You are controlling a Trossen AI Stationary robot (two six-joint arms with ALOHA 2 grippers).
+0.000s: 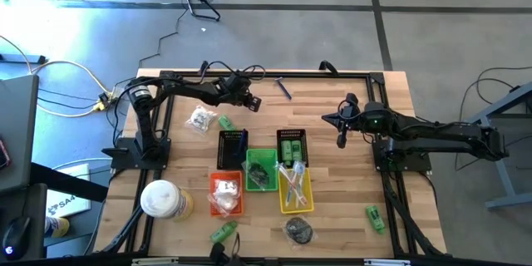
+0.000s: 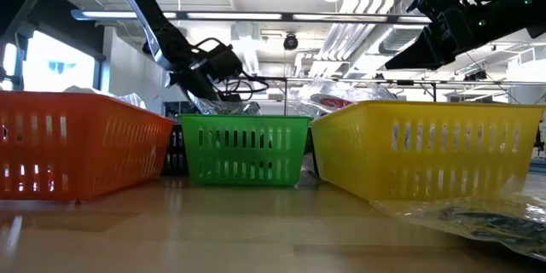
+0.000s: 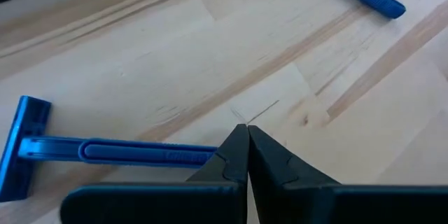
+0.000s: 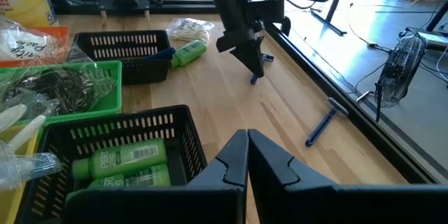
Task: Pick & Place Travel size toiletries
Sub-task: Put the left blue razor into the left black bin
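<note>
In the high view the left gripper [image 1: 252, 102] is above the upper middle of the wooden table [image 1: 332, 108], and its fingers are pressed together with nothing between them. In the left wrist view its tips [image 3: 246, 140] hang just over the end of a blue razor [image 3: 105, 150] which lies flat on the wood; whether they touch the handle I cannot tell. A second blue razor [image 1: 283, 88] lies a little to the right, near the top edge of the table. The right gripper [image 1: 342, 137] waits at the right middle of the frame, also closed and empty. The toiletries are spread about: green bottles [image 1: 291, 147] lie in a black basket [image 1: 293, 135] at the centre, one green bottle [image 1: 224, 122] and a clear-wrapped bundle [image 1: 200, 119] are on the bare wood at the upper left, white wrapped pieces [image 1: 225, 189] fill the orange basket [image 1: 226, 209], slim sticks [image 1: 291, 179] sit in the yellow basket [image 1: 298, 206], and dark pieces [image 1: 262, 174] in the green basket [image 1: 253, 156]. Two more green bottles [image 1: 374, 216] [image 1: 223, 232] and a dark wrapped bundle [image 1: 298, 229] lie along the lower edge.
</note>
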